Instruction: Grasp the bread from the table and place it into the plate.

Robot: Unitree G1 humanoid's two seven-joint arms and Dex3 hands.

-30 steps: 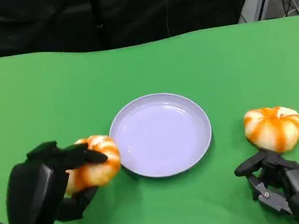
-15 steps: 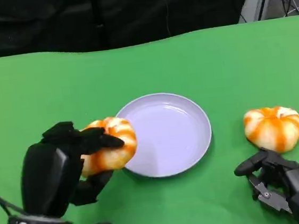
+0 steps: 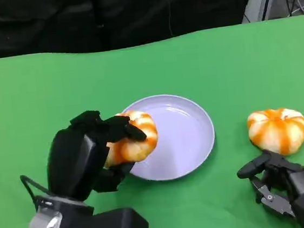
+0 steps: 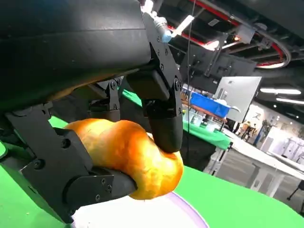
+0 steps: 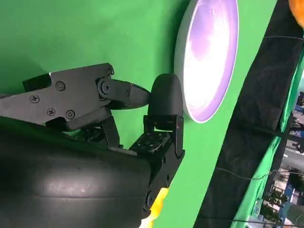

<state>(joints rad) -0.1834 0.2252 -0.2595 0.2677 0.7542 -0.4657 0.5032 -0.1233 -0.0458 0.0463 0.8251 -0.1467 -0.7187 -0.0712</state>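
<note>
Green cloth (image 3: 41,93) lies under the plate (image 3: 195,115); bread (image 3: 135,135), gripped by the left hand (image 3: 85,153) over its rim, could be dropped outside if released early, while the empty right hand (image 3: 281,182) rests with fingers closed.

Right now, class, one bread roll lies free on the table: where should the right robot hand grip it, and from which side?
Probably across the domed middle of the free bread roll, coming from above. It sits flat on the green table, rounded and ridged, with open cloth around it. The right robot hand waits just in front, fingers closed.
</note>
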